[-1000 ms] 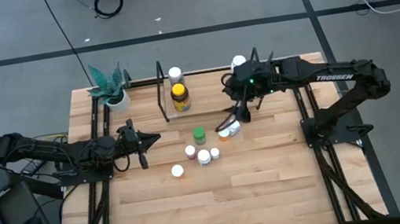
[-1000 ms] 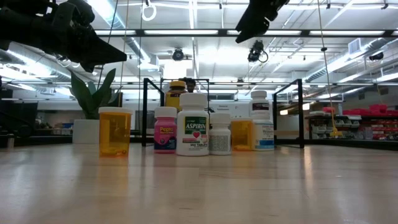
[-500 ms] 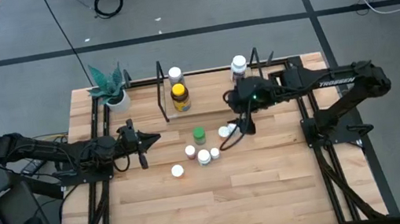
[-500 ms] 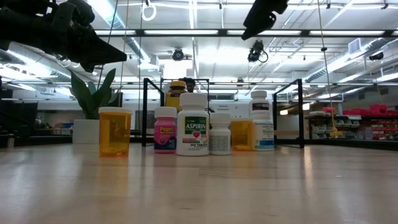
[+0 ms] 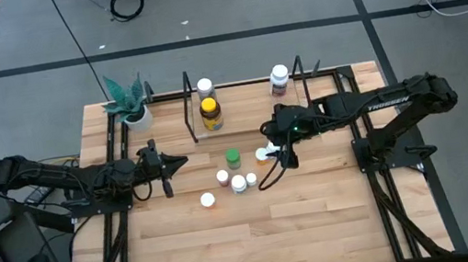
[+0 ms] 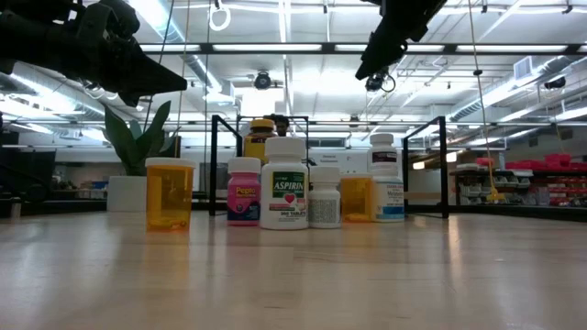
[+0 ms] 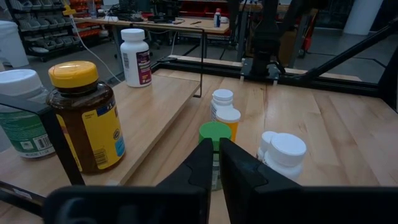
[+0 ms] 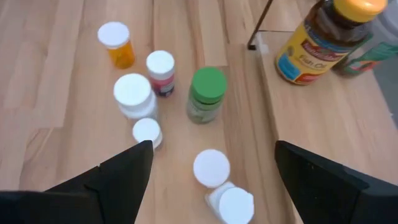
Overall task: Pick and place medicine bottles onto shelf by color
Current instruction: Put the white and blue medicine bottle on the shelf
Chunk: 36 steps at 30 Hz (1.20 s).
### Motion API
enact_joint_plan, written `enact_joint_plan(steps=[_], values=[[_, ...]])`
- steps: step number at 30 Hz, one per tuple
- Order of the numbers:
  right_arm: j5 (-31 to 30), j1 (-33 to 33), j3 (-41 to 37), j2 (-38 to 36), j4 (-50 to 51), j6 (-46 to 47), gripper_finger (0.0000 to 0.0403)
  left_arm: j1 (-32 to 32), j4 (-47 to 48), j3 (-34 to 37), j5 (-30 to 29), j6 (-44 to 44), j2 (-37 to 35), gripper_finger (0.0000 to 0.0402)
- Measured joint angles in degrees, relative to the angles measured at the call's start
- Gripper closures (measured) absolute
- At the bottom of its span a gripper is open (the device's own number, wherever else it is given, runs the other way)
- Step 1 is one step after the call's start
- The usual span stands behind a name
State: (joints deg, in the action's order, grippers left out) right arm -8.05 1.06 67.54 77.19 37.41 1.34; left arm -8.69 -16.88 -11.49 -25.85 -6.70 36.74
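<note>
Several small pill bottles stand in a cluster on the table: a green-capped one [image 5: 233, 158] [image 8: 207, 93], white-capped ones [image 5: 239, 183], an orange one [image 8: 115, 43] and a pink one [image 8: 160, 71]. The shelf [image 5: 246, 118] holds the amber yellow-lidded bottle [image 5: 210, 111], a white-capped bottle [image 5: 204, 87] and a purple-labelled bottle [image 5: 279, 76]. My right gripper [image 5: 270, 174] [image 8: 212, 147] hangs open and empty above the cluster's right side, over two white-capped bottles [image 8: 211, 168]. My left gripper [image 5: 174, 165] [image 7: 215, 163] is shut and empty, left of the cluster.
A white pot with a green plant [image 5: 130, 105] stands at the far left corner. Black rails [image 5: 111, 149] run along both table sides. The shelf's black end frames [image 5: 190, 110] stand upright behind the cluster. Bare wood lies along the near edge [image 5: 259, 239].
My right gripper has gone from the shelf's right end toward the table's near edge and down, to above the bottle cluster, staying open. The purple-labelled bottle on the shelf's right end now shows clear of the arm.
</note>
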Motion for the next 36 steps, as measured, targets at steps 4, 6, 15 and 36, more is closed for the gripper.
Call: enact_joint_plan(steps=[4, 6, 15, 36], values=[[0.2, 0.0, -0.1, 0.0, -0.1, -0.8, 0.0058, 0.0, 0.0, 0.0, 0.0, 0.0, 0.0, 0.0373], [0.2, 0.0, -0.1, 0.0, -0.1, -1.2, 0.0058, 0.0, 0.0, 0.0, 0.0, 0.0, 0.0, 0.0376], [2.4, 0.0, -0.9, 0.0, -2.4, -2.5, 0.0058, 0.0, 0.0, 0.0, 0.0, 0.0, 0.0, 0.0371], [4.6, -0.3, -5.4, 1.8, -2.4, -3.2, 0.0059, 0.0, 0.0, 0.0, 0.0, -0.1, 0.0, 0.0367]])
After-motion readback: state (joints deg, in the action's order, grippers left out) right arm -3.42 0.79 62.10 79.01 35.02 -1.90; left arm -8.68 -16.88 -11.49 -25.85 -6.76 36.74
